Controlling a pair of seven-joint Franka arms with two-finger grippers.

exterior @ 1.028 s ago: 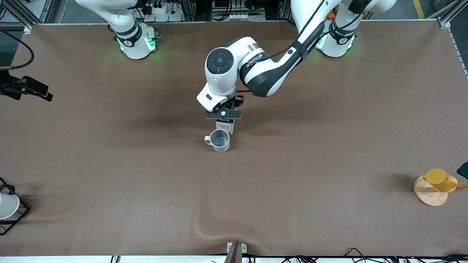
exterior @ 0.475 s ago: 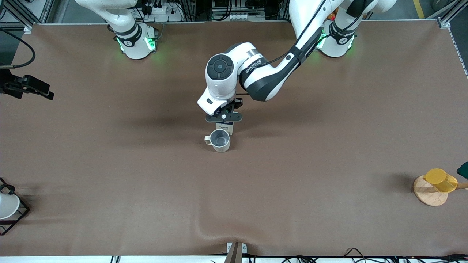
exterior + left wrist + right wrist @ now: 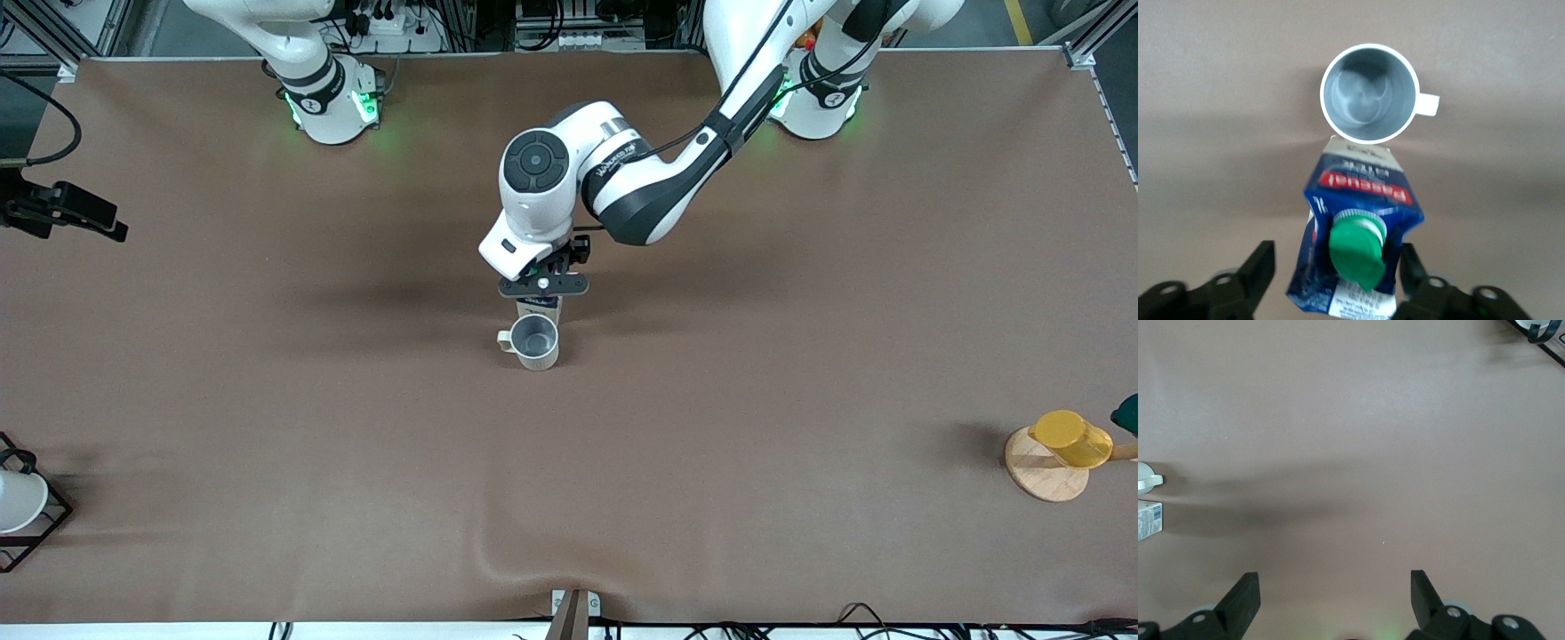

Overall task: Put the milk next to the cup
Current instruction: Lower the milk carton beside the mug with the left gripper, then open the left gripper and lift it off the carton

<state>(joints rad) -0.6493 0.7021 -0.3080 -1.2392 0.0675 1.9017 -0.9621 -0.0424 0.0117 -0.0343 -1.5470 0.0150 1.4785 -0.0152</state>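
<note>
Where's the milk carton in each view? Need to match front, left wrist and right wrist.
Front view: the milk is mid-table, mostly hidden under the left gripper, just farther from the camera than the cup.
Left wrist view: the milk fills the lower centre, between the open fingers.
Right wrist view: only a white corner shows at the frame edge.
Shared landmark: the cup.
</note>
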